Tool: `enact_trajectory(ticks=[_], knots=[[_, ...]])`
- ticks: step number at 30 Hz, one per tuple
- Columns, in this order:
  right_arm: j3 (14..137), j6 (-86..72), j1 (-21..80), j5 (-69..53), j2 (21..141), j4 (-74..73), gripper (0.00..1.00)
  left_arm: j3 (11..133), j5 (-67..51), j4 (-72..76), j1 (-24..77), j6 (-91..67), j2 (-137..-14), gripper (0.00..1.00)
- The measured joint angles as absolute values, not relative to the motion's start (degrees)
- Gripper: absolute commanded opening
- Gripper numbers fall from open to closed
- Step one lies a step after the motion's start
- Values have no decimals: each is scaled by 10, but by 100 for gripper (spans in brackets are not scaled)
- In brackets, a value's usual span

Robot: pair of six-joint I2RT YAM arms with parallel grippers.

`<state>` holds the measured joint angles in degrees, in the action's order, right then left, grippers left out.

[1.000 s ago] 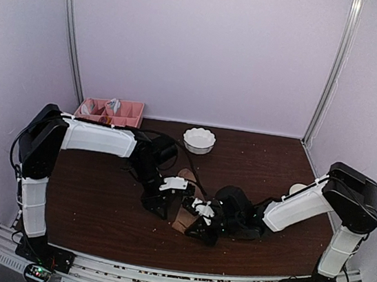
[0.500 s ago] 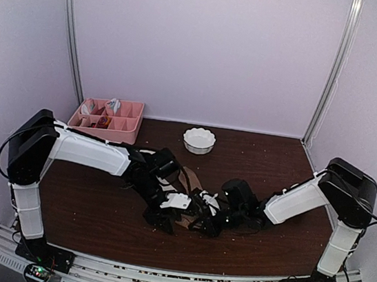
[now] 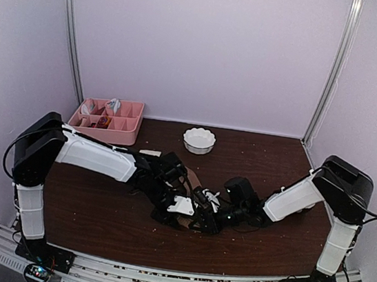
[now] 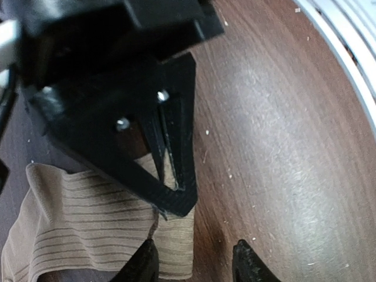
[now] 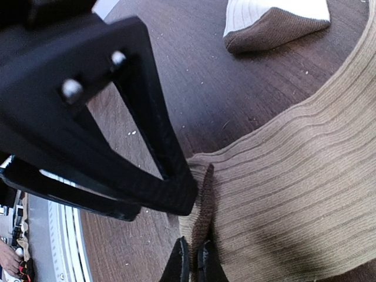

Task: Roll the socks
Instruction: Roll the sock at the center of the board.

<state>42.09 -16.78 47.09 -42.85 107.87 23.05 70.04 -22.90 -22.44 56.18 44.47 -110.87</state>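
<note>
Right claw [image 5: 192, 261] clenched on raised edge fold of plain tan-brown ribbed fabric sock [image 5: 282, 176]. Left claw [image 4: 197, 265] parted, straddling corner of that sock, no bite yet far as I can see. Sock spread on dark brown wooden surface [image 4: 282, 147], front-middle, between arms. Cream ribbed sock with dark brown toe [image 5: 276, 20] lies near it. Tip imo: left goes deeper over hem before closing, both claws level, turn together, fabric taut, else roll probably ends up lopsided.
</note>
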Motion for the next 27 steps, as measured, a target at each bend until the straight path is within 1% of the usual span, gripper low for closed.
enact_trajectory(ticks=[5,18,21,27], knots=[[421,-172,469,-435,1081,234,0,701,-207,-224,563,450,-1122,40],[425,-180,468,-449,1087,232,0,701,-187,-209,564,452,-1123,42],[425,-182,467,-449,1087,232,0,701,-185,-209,565,454,-1124,40],[425,-185,467,-450,1087,233,0,717,-179,-208,566,460,-1145,30]])
